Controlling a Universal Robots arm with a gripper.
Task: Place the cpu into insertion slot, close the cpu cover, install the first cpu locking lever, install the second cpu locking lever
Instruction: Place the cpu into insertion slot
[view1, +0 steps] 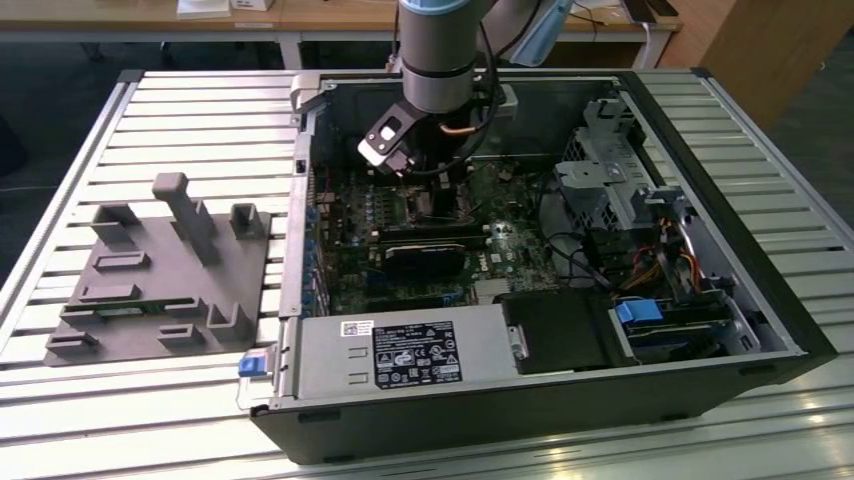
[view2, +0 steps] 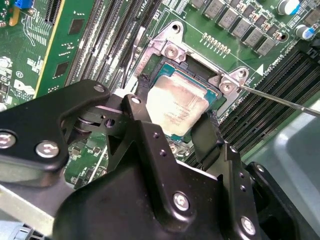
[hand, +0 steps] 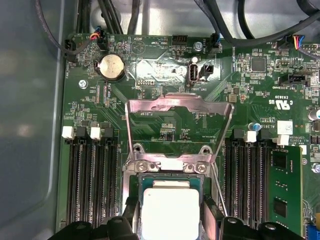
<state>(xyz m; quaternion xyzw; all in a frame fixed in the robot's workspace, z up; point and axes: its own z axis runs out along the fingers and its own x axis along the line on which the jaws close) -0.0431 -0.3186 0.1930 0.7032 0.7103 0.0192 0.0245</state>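
Cpu lies flat in the slot, between the two fingers of the gripper. These stand fully open at its opposite edges. Its near edge shows between the fingers. Beyond it the cover is swung open. In the exterior view the arm blocks the slot.

1. In the first wrist view the picture's edge cuts off the chip, and the gripper covers its sides.
2. In the second wrist view the gripper hides part of the socket.
3. We cannot tell whether gripper and chip touch.
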